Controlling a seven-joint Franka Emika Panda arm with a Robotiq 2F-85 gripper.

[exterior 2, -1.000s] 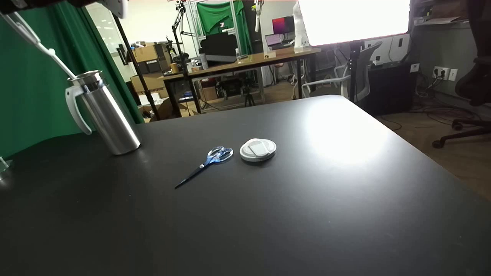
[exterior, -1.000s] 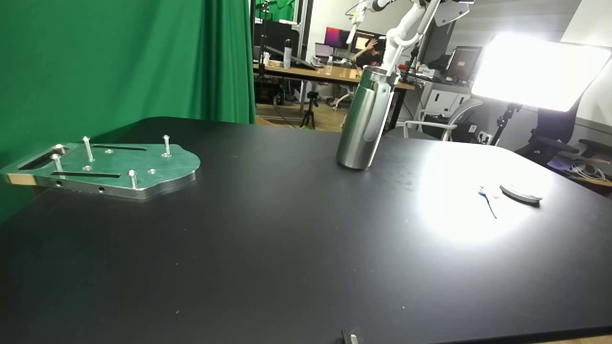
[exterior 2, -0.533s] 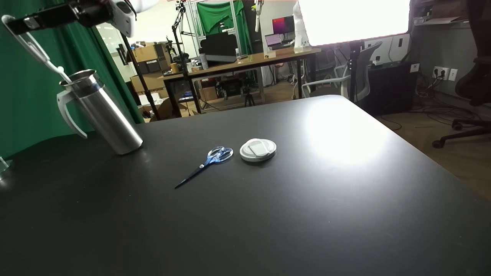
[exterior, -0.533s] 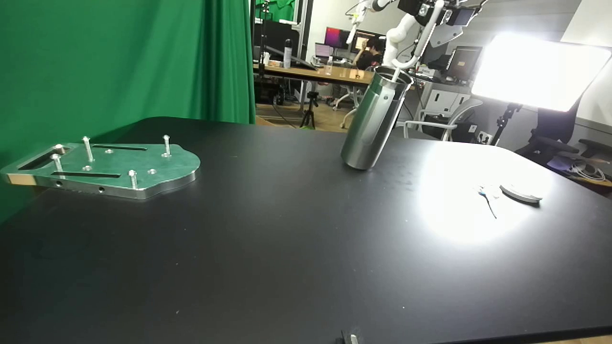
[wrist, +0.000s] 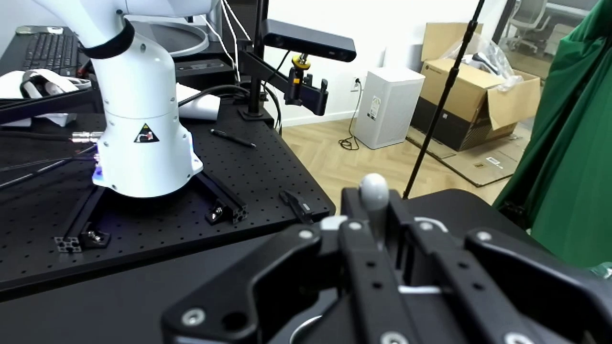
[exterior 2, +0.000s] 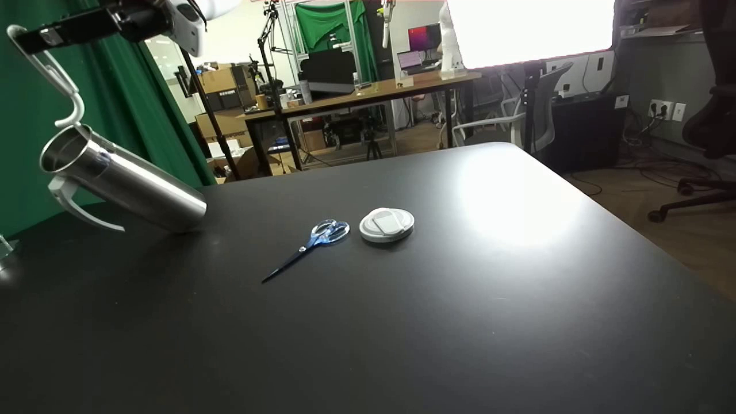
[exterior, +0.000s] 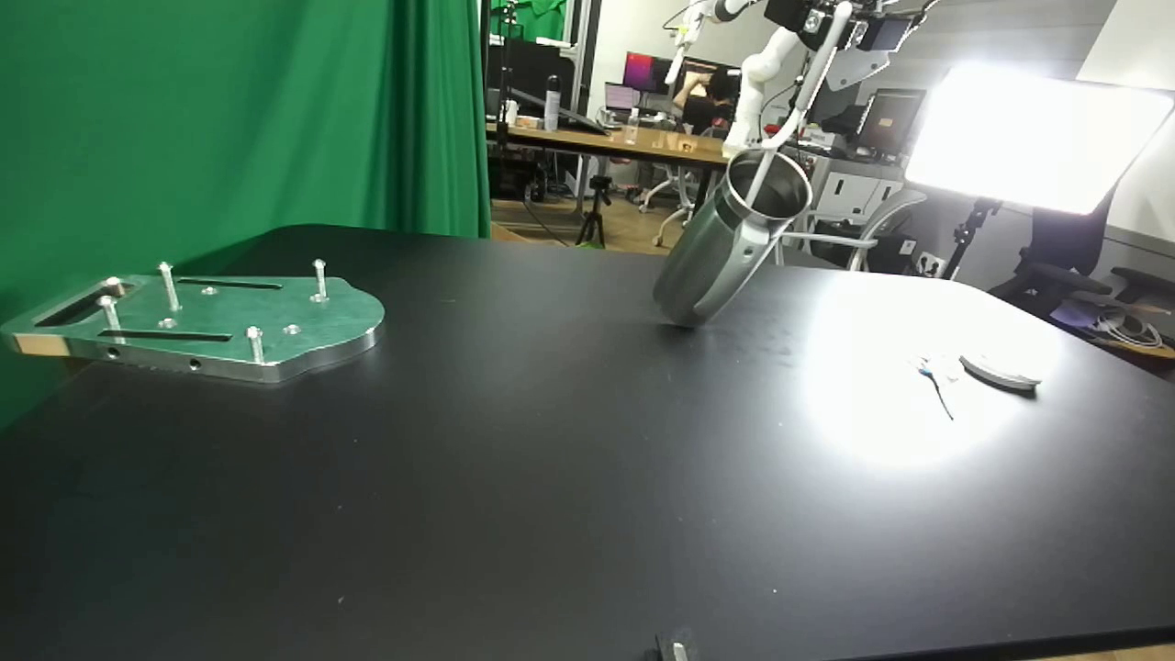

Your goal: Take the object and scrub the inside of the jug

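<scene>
A steel jug [exterior: 702, 262] with a pale handle leans steeply on its bottom edge on the black table. It also shows in an exterior view [exterior 2: 141, 187], its open mouth facing up and left. A long white scrubber [exterior: 812, 96] runs from my gripper down into the jug's mouth; its lower end is hidden inside. Its curled white handle shows above the mouth in an exterior view [exterior 2: 57, 75]. My gripper [wrist: 375, 208] is shut on the scrubber, whose rounded white end [wrist: 374, 188] pokes up between the fingertips. The gripper [exterior 2: 31, 40] is above the jug.
Blue-handled scissors [exterior 2: 313, 244] and a round white lid [exterior 2: 387, 225] lie on the table [exterior 2: 402, 322]. A metal plate with upright bolts [exterior: 248, 312] sits at the table's edge by the green curtain [exterior: 275, 119]. A bright light panel [exterior: 1037, 133] stands beyond.
The gripper and scrubber came lower, then held nearly still. The jug has tipped much further over, its mouth dropping and swinging right in one view, left in another. Scissors and lid have not moved.
</scene>
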